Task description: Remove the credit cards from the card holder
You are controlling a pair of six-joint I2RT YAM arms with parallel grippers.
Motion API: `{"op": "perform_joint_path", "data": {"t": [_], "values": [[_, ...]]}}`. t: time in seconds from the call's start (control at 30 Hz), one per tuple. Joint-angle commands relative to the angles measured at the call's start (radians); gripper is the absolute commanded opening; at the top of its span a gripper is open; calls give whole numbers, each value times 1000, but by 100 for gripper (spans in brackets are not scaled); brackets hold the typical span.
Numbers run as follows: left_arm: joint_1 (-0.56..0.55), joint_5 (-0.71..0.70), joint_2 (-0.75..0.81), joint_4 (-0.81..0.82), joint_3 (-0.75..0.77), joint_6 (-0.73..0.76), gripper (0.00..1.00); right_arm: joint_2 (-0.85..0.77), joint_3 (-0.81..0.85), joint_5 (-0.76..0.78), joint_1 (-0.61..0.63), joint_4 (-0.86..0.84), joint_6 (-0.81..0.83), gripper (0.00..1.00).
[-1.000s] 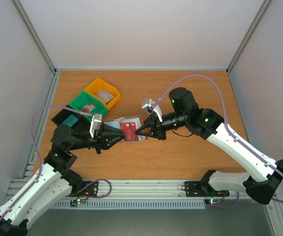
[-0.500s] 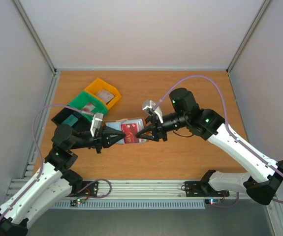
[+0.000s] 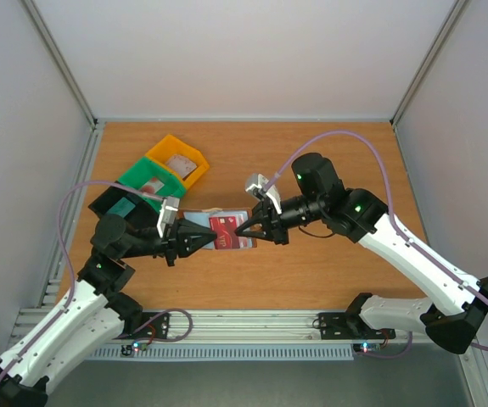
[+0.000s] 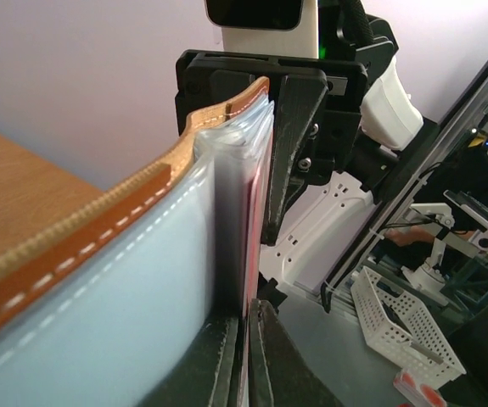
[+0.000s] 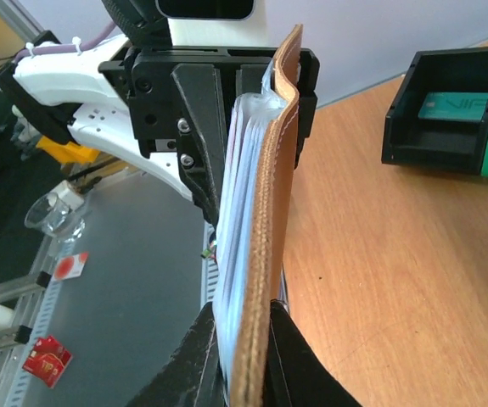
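Now, above the table [image 3: 328, 161]: the card holder [image 3: 194, 222] hangs between the two arms, clear of the wood and edge-on to both wrist cameras.

Right gripper [image 5: 248, 339]: fingers pressed together on the brown stitched cover, at the end nearest its own wrist. The cover bows a little along its length. It looks like a soft, leather-like skin that gives under load.

Left gripper [image 4: 245, 343]: fingers closed to almost nothing on a thin reddish edge at the opposite end. That edge lines up with the credit card [image 3: 224, 231], which shows red from above. I take it for the card, though the clear sleeve around it could be caught in the same pinch; the two are too close to separate.

Handling, as judged:
- The card is light, stiff, slick plastic. It should slide lengthways out of its pocket but could slip from a shallow nip.
- The best hold is flat across both faces, well in from the exposed short edge, with the pull straight along the pocket.
- The sleeves look limp and clingy. They fan out beside the cover and may drag with the card.
- The holder is floppy, so the counter-grip belongs on the cover, not on the sleeves.

Risk: the holder twists between the arms, or the sleeve comes away instead of the card.

Further cards in the stack: cannot tell.
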State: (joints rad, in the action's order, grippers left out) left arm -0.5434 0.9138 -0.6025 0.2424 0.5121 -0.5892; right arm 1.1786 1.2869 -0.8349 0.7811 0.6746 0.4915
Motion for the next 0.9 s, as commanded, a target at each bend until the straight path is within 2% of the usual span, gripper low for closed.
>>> {"op": "perform_joint_path", "data": {"t": [0.0, 0.07, 0.2, 0.4, 0.6, 0.63, 0.7, 0.8, 0.87], "values": [[2, 46, 17, 50, -2, 29, 8, -23, 6, 2, 6, 20, 17, 1], [2, 45, 3, 61, -9, 40, 8, -16, 15, -16, 6, 31, 23, 1], [3, -21, -10, 74, -20, 22, 0, -16, 23, -37, 6, 39, 37, 1], [3, 24, 0, 79, -31, 23, 0, -13, 31, -30, 6, 56, 48, 2], [5, -11, 14, 63, -28, 29, 0, -23, 22, 19, 3, 70, 60, 27], [5, -15, 17, 69, -32, 23, 0, -27, 17, 21, 2, 68, 58, 28], [6, -19, 21, 78, -38, 11, 0, -27, 14, 10, 2, 65, 51, 25], [7, -12, 25, 69, -32, 17, 0, -25, 14, 2, 3, 63, 43, 7], [7, 0, 22, 68, -26, 20, 0, -27, 13, 0, 3, 62, 42, 1]]}}
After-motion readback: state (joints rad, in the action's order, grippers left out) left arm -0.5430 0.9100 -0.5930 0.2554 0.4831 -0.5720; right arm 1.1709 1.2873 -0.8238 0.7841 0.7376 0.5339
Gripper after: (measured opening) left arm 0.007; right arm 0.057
